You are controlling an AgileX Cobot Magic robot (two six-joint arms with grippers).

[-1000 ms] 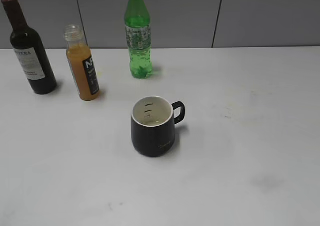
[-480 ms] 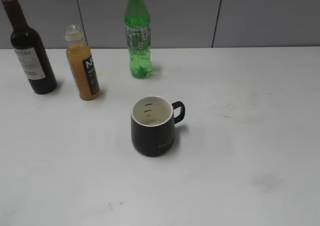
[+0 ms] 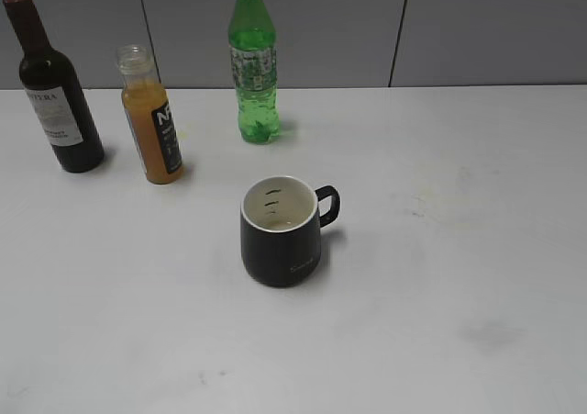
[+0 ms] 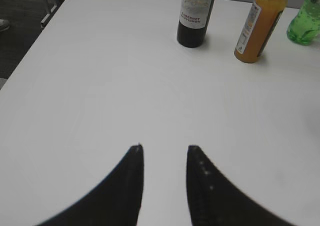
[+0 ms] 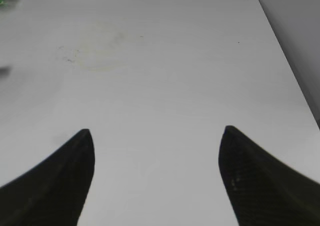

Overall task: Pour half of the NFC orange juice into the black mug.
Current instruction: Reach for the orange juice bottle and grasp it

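White table, grey panelled wall behind. The black mug stands upright near the middle of the table, handle to the right, white inside with small dark marks; a little pale residue sits at the bottom.

The NFC orange juice stands uncapped at far left, leaning slightly, filled with orange liquid up to the shoulder. To its left, apart from it, a dark wine bottle. To its right, farther back, a green soda bottle with a yellow cap. The mug is well apart from all three.

Neither arm shows in the exterior view. Left gripper: jaws partly apart, nothing between them, over bare table on the near left, with the wine bottle and juice ahead of it. Right gripper: jaws wide apart, empty, over bare table on the right side.
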